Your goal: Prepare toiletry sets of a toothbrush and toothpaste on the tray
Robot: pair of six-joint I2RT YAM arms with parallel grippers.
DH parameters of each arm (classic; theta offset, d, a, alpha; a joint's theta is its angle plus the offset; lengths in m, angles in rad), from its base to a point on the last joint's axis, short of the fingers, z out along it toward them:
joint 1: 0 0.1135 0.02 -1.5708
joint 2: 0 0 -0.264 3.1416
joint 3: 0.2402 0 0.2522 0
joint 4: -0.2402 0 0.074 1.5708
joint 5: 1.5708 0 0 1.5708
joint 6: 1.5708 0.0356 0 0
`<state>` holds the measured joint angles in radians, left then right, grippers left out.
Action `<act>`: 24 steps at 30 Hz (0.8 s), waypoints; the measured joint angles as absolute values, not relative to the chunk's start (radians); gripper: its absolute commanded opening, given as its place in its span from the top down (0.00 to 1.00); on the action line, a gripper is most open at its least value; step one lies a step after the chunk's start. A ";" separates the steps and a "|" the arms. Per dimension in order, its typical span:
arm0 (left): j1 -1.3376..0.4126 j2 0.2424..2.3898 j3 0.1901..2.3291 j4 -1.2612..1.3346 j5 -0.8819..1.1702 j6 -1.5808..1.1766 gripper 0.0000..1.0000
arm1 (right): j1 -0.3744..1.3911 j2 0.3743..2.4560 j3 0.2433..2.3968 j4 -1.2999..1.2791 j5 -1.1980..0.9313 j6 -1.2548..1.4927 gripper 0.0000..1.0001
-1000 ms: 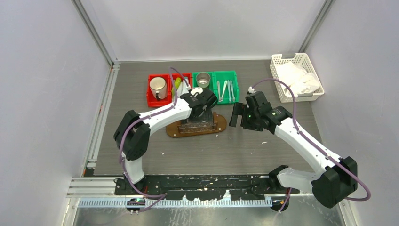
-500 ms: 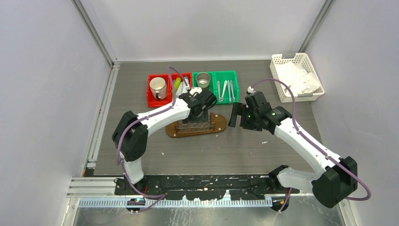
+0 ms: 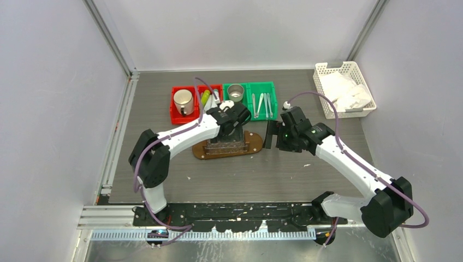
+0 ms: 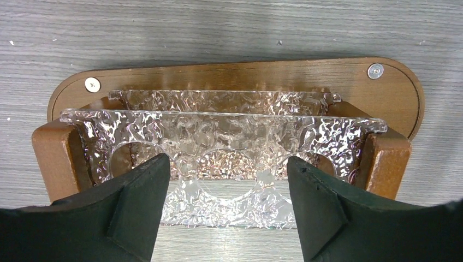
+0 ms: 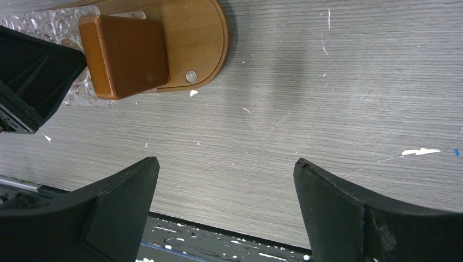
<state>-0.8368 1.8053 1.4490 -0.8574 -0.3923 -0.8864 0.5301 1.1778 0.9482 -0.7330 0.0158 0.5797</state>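
Gaping left end effector (image 4: pixel 225 183), empty, above the wooden tray (image 4: pixel 245 73)

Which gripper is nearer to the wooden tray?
Left. The left gripper hangs directly above the tray, open over its glass rack. The right gripper, also open, is off the tray's right end, over the table.

Your right end effector (image 3: pixel 268 134) has edged slightly left over the tabletop (image 3: pixel 306 169) and still hangs just beside the right end of the wooden tray (image 3: pixel 254 143), its forearm swinging in with it. Your left arm (image 3: pixel 180 134) has eased slightly left, its elbow drawn outward
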 measured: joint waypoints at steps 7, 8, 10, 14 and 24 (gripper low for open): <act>-0.837 1.792 1.449 -0.857 -0.389 -0.887 0.24 | 0.548 1.185 0.948 -0.728 0.015 0.580 0.00; -0.837 1.788 1.449 -0.857 -0.389 -0.887 0.24 | 0.549 1.185 0.948 -0.727 0.015 0.581 0.00; -0.837 1.776 1.449 -0.857 -0.389 -0.887 0.25 | 0.551 1.185 0.948 -0.726 0.016 0.581 0.00; -0.840 1.747 1.453 -0.860 -0.389 -0.887 0.25 | 0.554 1.187 0.948 -0.726 0.016 0.582 0.00; -0.872 1.571 1.490 -0.913 -0.471 -0.850 0.12 | 0.554 1.210 0.948 -0.711 0.055 0.586 0.00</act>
<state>-0.8719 1.5711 1.4902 -0.9131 -0.4713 -0.8501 0.5545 1.2102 0.9482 -0.7109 0.0551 0.5861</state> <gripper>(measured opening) 0.810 0.995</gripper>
